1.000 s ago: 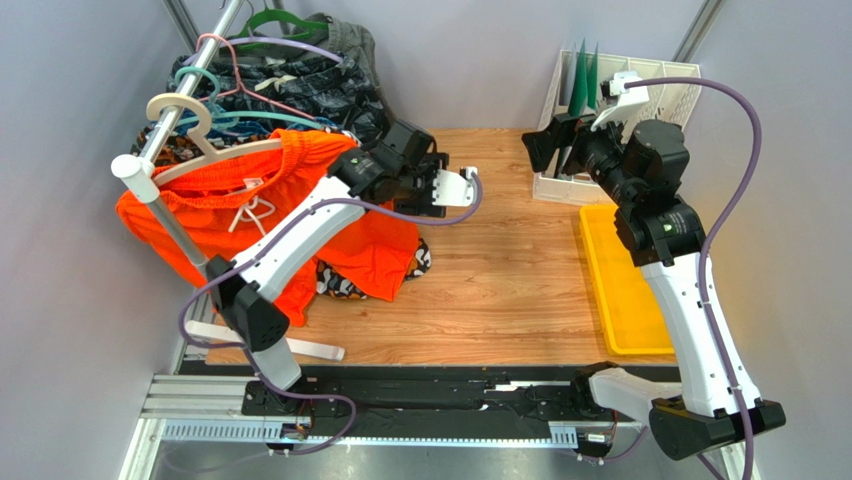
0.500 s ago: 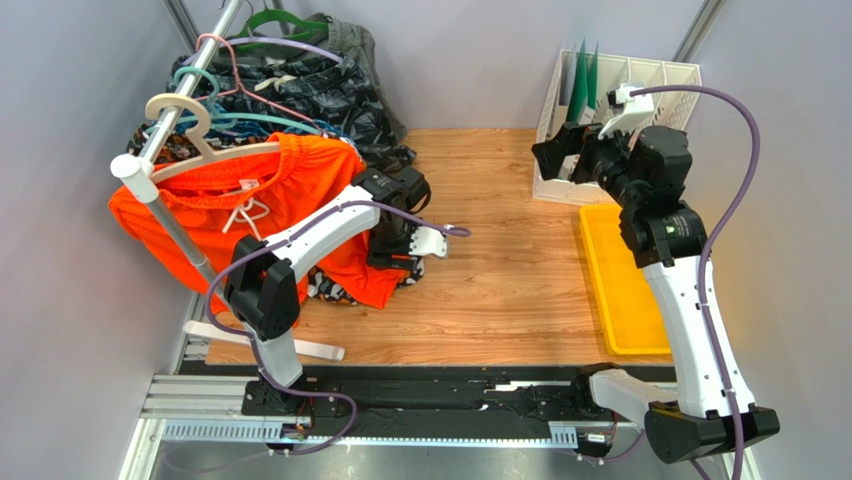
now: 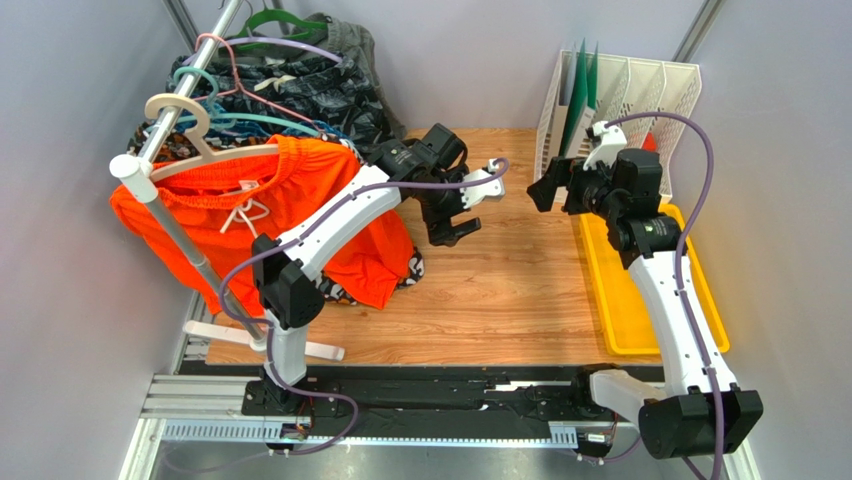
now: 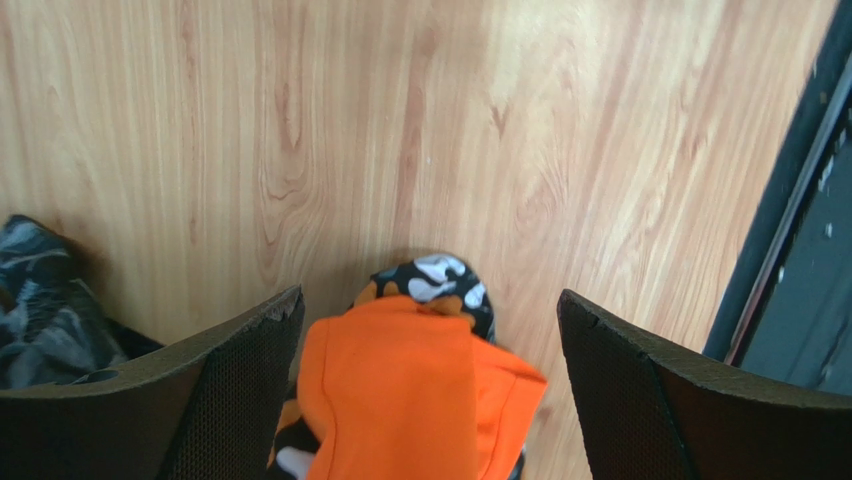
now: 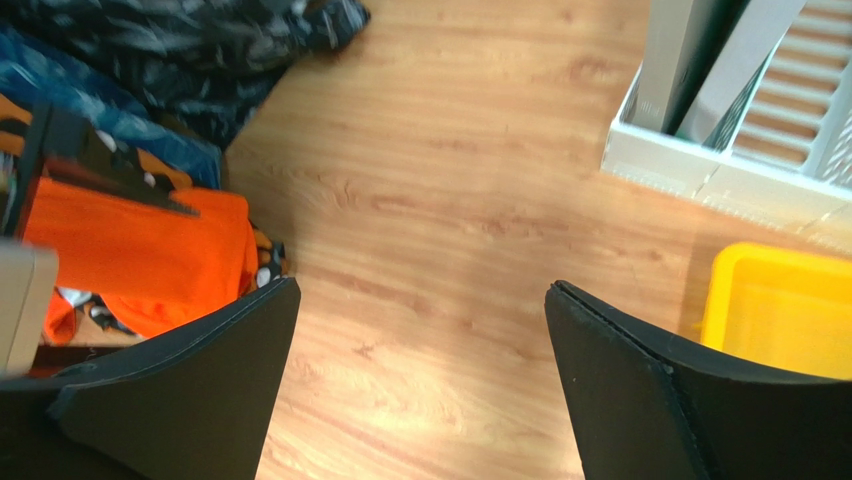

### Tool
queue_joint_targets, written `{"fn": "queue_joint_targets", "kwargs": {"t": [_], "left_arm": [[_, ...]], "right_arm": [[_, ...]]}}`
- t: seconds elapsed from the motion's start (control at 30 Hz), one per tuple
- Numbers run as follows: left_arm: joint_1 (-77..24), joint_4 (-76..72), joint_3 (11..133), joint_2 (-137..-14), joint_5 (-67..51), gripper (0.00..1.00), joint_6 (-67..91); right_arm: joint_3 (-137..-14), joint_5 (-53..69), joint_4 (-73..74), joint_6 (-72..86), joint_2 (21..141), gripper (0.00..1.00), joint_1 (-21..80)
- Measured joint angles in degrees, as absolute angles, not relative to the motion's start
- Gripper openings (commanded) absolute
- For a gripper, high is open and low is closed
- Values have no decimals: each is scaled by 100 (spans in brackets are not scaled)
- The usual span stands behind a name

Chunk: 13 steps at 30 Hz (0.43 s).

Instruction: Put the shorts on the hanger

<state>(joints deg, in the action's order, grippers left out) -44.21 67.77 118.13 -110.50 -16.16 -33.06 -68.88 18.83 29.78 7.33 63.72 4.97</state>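
Wooden table (image 3: 500,290), left pincer (image 3: 450,234) gaping empty over shorts (image 3: 300,200), right pincer (image 3: 541,190) gaping, raised

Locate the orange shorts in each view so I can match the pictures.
Top external: the shorts are at left, hanging by the rail, with the hem down on the table.
Left wrist: bottom centre, one orange hem corner.
Right wrist: left edge, mid-height.
Shared landmark: the camouflage shorts peeking from under the orange hem.

Orange shorts (image 3: 290,215) draped on cream hanger (image 3: 200,135) — rail-hung
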Motion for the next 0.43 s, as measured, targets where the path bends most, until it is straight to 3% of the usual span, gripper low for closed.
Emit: {"fn": "queue_joint_targets", "kwargs": {"t": [0.43], "left_arm": [[-4276, 5688, 11848, -11900, -1627, 99, -1752]], "right_arm": [[-6136, 2300, 3061, 526, 6652, 100, 255]]}}
